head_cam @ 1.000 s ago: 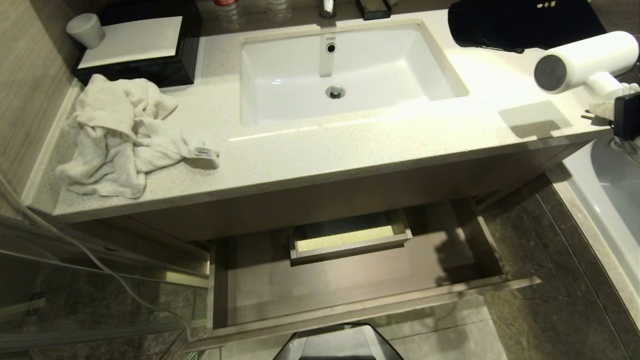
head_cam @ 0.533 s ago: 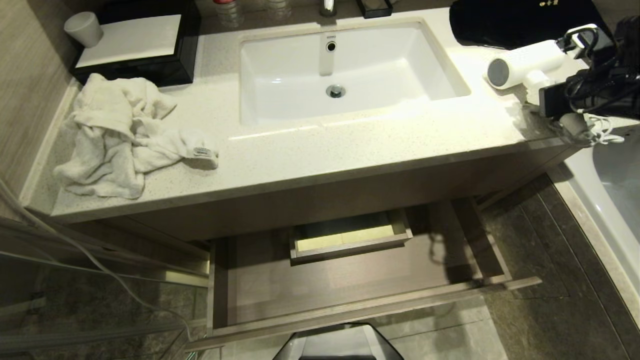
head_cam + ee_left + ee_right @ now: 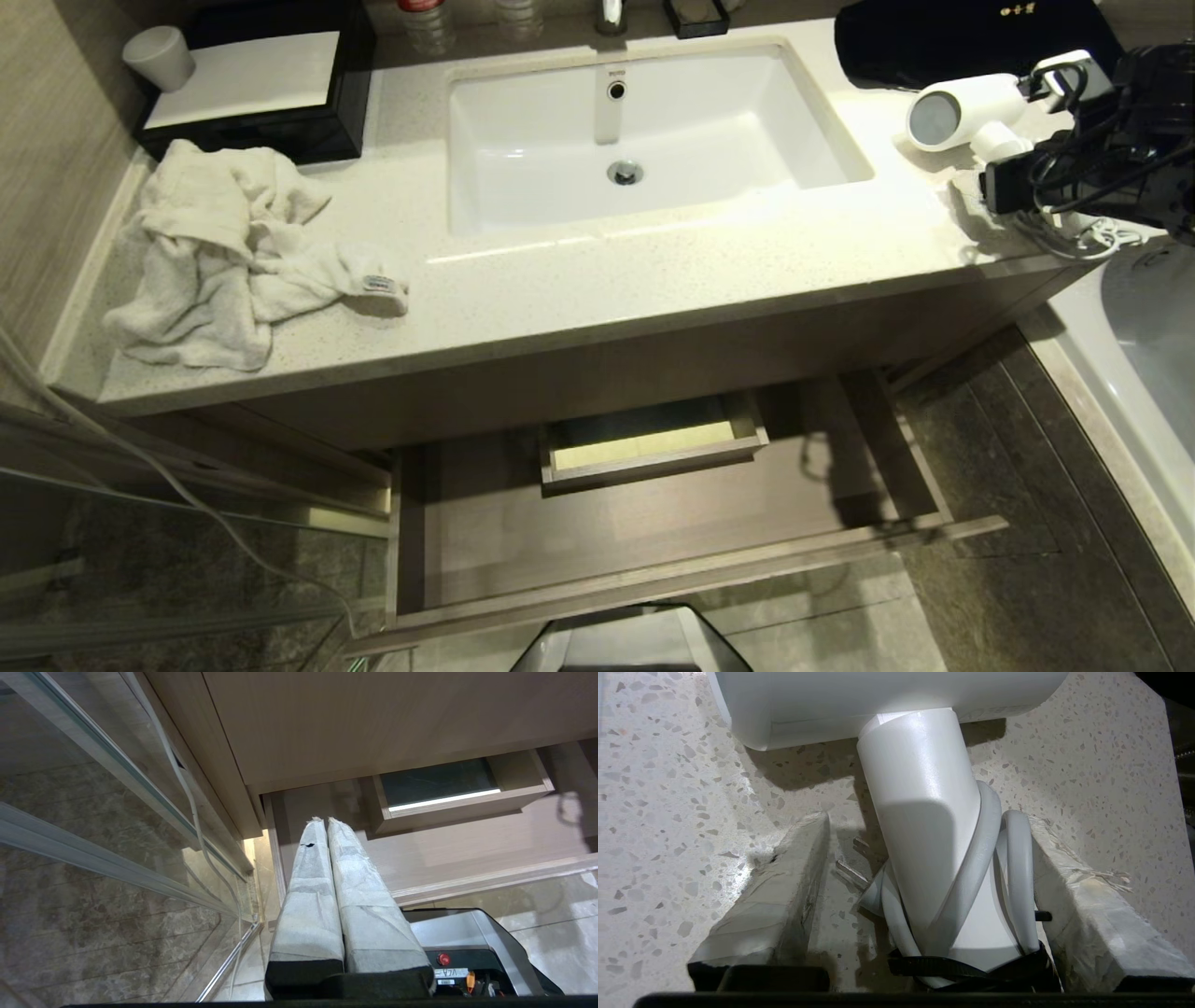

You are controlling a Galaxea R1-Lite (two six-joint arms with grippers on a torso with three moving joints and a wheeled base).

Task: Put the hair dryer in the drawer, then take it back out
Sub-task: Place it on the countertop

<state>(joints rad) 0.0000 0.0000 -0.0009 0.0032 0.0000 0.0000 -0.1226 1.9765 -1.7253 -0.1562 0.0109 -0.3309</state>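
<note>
The small white plastic hair dryer (image 3: 966, 117) lies on the speckled pale stone countertop (image 3: 653, 271), handle between the 2 tape-wrapped fingers (image 3: 770, 910) of the right gripper (image 3: 924, 826). The jaws stand parted: one finger is clear of the handle with bare counter between, the other sits just beside the looped white cord (image 3: 1013, 868) bound by a black strap (image 3: 943, 966). The barrel lies beyond the fingertips. The wide grey-brown wood-grain drawer (image 3: 653, 532) hangs open, nothing inside. The left gripper (image 3: 324, 823) hangs beside the drawer, jaws pressed together.
</note>
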